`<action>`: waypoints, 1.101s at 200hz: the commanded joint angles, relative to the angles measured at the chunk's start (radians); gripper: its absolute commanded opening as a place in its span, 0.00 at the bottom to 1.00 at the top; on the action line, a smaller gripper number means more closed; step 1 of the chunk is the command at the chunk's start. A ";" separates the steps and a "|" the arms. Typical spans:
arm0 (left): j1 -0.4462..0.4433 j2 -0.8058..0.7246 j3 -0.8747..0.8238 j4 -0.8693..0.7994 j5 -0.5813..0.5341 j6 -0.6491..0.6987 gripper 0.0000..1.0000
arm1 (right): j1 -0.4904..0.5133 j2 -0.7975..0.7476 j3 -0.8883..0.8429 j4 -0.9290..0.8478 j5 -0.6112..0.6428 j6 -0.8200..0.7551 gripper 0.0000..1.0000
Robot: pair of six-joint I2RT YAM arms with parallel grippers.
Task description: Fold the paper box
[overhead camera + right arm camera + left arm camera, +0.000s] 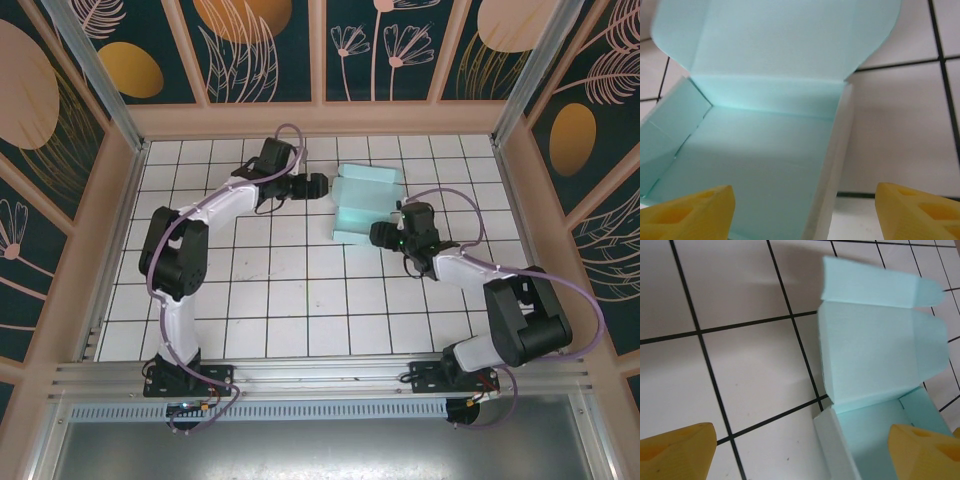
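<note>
The paper box is pale mint card, half formed into an open tray with its lid flap raised toward the back wall. My left gripper is open at the box's left side. In the left wrist view one side wall of the box stands between the jaws, with one yellow fingertip over the tray's inside and the other over the tiles. My right gripper is open at the box's near right corner. In the right wrist view it straddles the right wall of the box, gripping nothing.
The floor is white tiles with black lines. Wooden frame walls close the back and sides. An aluminium rail runs along the near edge by the arm bases.
</note>
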 commanded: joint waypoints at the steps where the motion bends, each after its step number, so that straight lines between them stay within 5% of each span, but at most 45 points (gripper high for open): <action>1: -0.030 0.051 0.059 -0.059 0.018 -0.008 0.87 | 0.021 0.004 -0.023 0.025 0.022 0.039 0.74; 46: -0.054 0.121 0.133 -0.089 0.013 -0.010 0.79 | 0.038 0.032 -0.034 0.039 0.028 0.044 0.74; 90: -0.058 0.183 0.213 -0.127 0.015 0.005 0.52 | 0.039 0.028 -0.041 0.035 0.028 0.035 0.74; 135: -0.057 0.257 0.288 -0.104 0.133 -0.004 0.29 | 0.040 0.027 -0.041 0.038 0.028 0.031 0.74; 160: -0.058 0.292 0.314 -0.110 0.128 -0.008 0.24 | 0.039 0.010 -0.028 0.025 0.033 0.023 0.74; 195: -0.058 0.262 0.265 -0.071 0.123 0.015 0.00 | 0.022 -0.050 -0.012 0.018 0.008 -0.004 0.74; 220: -0.057 0.163 0.148 0.040 0.112 0.072 0.00 | -0.019 -0.139 -0.021 0.057 -0.062 -0.011 0.75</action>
